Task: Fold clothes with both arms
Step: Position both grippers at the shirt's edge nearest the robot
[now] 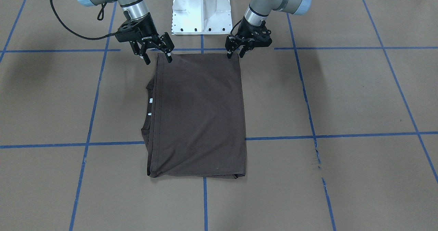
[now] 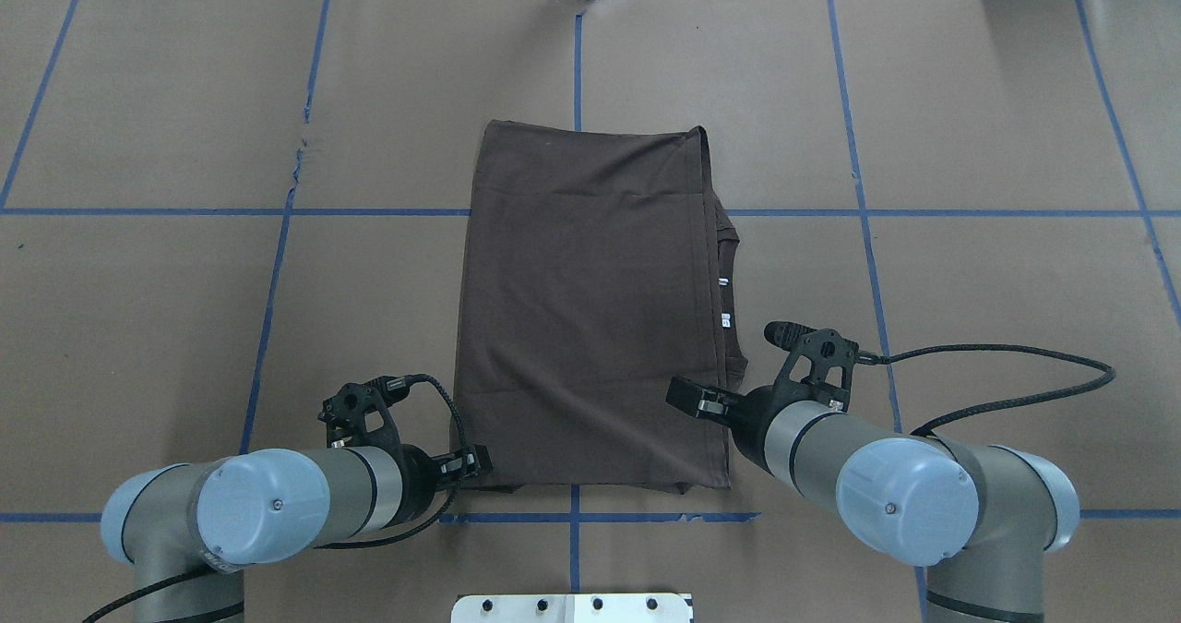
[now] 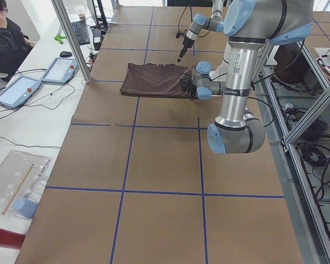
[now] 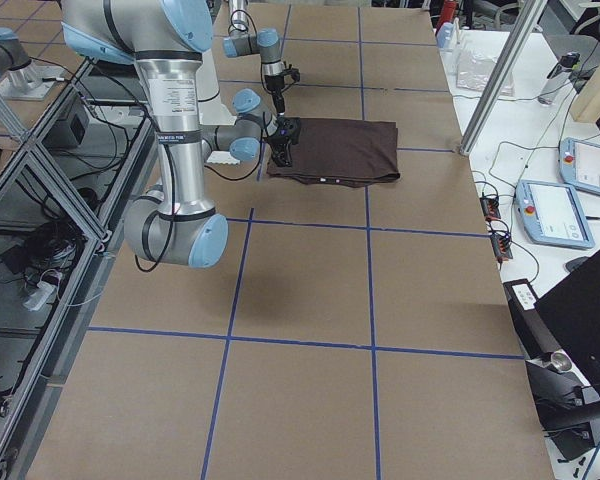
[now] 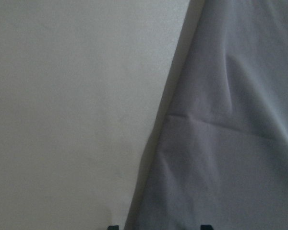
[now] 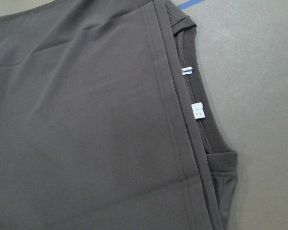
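Observation:
The dark grey-brown T-shirt lies folded into a flat rectangle on the brown table, also seen from overhead. Its collar and white neck labels peek out along the robot's right side, close up in the right wrist view. My left gripper is open just above the shirt's near left corner; the left wrist view shows the shirt edge running between its fingertips. My right gripper is open wide above the near right corner, one finger at the shirt's edge.
The white pedestal base stands just behind the shirt's near edge. Blue tape lines grid the table. In the exterior left view an operator sits by tablets and a metal pole at the far side.

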Motion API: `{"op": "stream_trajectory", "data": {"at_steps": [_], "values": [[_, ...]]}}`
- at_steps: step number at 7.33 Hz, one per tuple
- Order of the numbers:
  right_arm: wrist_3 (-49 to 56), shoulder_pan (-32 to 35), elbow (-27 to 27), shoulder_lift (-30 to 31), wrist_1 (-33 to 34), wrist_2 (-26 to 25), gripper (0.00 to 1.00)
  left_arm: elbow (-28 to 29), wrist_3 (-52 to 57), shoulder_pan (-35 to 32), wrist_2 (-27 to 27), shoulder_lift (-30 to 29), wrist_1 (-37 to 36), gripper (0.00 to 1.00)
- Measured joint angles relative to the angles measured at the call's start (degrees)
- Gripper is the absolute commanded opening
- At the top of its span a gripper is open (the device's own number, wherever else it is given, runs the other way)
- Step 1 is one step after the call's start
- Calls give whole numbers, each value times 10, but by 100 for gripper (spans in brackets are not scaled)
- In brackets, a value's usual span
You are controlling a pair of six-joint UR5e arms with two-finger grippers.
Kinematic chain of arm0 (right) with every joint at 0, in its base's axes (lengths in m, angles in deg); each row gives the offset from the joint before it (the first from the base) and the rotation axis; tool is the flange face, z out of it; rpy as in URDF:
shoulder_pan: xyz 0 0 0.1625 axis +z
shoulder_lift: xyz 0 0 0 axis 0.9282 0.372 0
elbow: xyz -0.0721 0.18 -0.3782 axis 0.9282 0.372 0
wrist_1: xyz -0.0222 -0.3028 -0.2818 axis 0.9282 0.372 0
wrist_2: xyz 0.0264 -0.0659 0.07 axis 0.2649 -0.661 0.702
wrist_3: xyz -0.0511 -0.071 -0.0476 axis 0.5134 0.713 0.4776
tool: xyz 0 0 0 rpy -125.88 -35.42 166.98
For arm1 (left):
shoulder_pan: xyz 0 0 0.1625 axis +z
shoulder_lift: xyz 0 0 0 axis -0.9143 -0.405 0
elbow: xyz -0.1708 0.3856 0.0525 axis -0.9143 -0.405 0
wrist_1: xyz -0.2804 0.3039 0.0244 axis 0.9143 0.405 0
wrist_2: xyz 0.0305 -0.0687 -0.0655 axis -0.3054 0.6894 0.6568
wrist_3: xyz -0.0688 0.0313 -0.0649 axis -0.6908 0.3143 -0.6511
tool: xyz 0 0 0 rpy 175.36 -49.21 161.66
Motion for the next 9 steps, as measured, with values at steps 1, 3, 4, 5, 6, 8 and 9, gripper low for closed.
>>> {"op": "stream_trajectory", "data": {"at_steps": [1, 3, 4, 5, 6, 8, 9], "values": [[0, 0, 0, 0, 0, 0, 100, 0, 0, 4, 0, 0, 0, 65], [0, 0, 1, 0, 0, 0, 100, 0, -1, 7, -1, 0, 0, 42], [0, 0, 1, 0, 0, 0, 100, 1, -5, 8, -4, 0, 0, 17], [0, 0, 2, 0, 0, 0, 100, 1, -14, 9, -9, 0, 0, 0], [0, 0, 2, 0, 0, 0, 100, 1, -22, 11, -12, 0, 0, 0], [0, 0, 4, 0, 0, 0, 99, 0, -26, 12, -15, -1, 0, 0], [-6, -2, 6, -1, 0, -1, 97, 0, -27, 13, -15, -1, 0, 0]]}}
